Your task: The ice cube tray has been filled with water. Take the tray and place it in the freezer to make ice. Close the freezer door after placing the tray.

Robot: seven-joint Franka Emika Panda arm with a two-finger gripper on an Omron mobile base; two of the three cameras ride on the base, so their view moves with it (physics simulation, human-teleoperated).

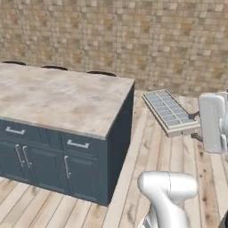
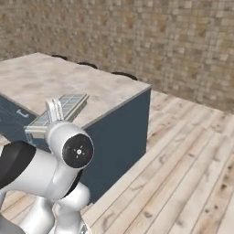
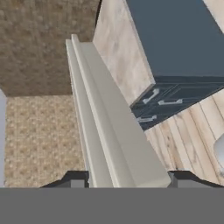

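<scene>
The end effector (image 3: 127, 180) pinches one short end of the ice cube tray (image 1: 169, 111); its fingertips (image 3: 74, 179) are mostly cut off by the frame edge, one on each side of the tray. The contact point is hidden behind the white wrist in the right base view. The tray extends away from the end effector, held in the air above the wooden floor (image 2: 192, 160), just beside the bench (image 1: 62, 98). The water (image 1: 165, 108) shows as a pale-blue sheen in the cells. The bench carries a stone top over dark blue cabinets (image 1: 40, 160). A brick wall (image 1: 133, 40) stands beyond. The arm is bent, with the wrist raised level with the bench top.
</scene>
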